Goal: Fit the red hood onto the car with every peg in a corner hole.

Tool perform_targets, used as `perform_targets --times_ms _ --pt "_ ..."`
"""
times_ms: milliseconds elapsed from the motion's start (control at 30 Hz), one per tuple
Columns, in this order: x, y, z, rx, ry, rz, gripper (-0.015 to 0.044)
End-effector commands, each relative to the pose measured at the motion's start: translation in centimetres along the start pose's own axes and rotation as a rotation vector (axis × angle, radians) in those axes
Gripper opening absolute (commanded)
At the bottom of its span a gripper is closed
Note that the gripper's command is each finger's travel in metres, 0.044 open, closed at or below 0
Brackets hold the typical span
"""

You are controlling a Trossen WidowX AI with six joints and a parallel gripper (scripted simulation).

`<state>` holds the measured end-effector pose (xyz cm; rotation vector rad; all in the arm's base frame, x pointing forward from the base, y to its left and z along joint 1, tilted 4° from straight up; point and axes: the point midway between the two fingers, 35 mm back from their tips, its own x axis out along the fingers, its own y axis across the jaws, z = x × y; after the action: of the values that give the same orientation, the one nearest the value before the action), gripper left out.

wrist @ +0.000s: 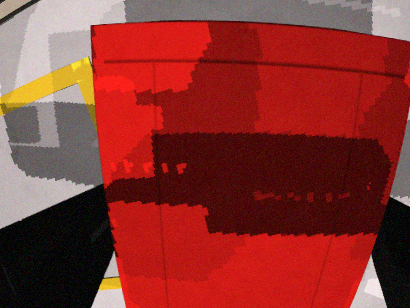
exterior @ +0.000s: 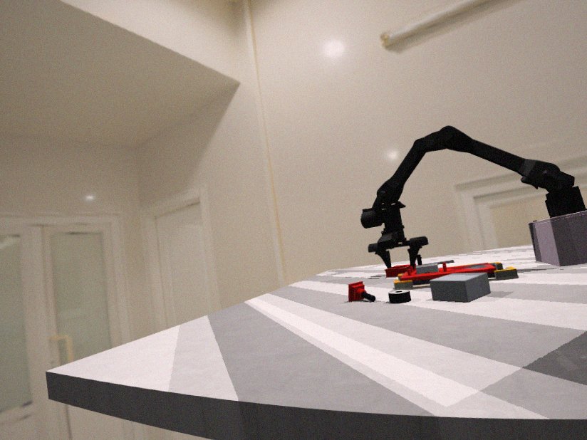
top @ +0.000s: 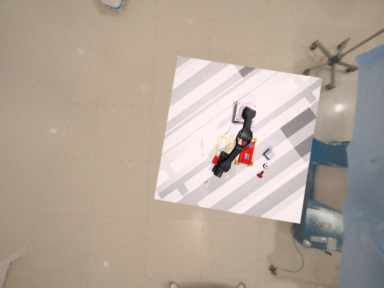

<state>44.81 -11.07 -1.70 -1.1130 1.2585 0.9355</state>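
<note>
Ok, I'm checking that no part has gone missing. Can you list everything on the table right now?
Table: one, grey and white stripes, under everything.
Hood: one, red, flat on the table directly under the gripper.
Chassis: one, red, in the jig.
Jig: one, yellow-orange corners, around the chassis.
Engine block: one, grey, on the chassis.
Box: one, grey, beside the jig.
Ring: one, black, near the box.
Small block with a black peg: one, red, beside the ring.
Outline: one, yellow, on the table by the hood.
Pedestal: one, lilac-grey, carrying the arm.
Arm: one, black.
Gripper: one, black, closed on the hood's sides.
</note>
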Motion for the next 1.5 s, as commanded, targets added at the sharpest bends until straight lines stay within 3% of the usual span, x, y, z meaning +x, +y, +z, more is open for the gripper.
perform_targets --times_ms 0,167,533,1067,1467 --pt "0.0 0.0 0.0 0.0 0.0 -0.001 0.0328" --pt "0.0 0.0 0.0 0.0 0.0 -0.001 0.0295" --pt "-2.3 0.0 0.0 0.0 0.0 0.001 0.0006" --pt "-9.1 -0.1 0.0 0.0 0.0 0.0 0.0" --pt "-9.4 0.8 1.9 0.107 -0.005 0.01 0.0"
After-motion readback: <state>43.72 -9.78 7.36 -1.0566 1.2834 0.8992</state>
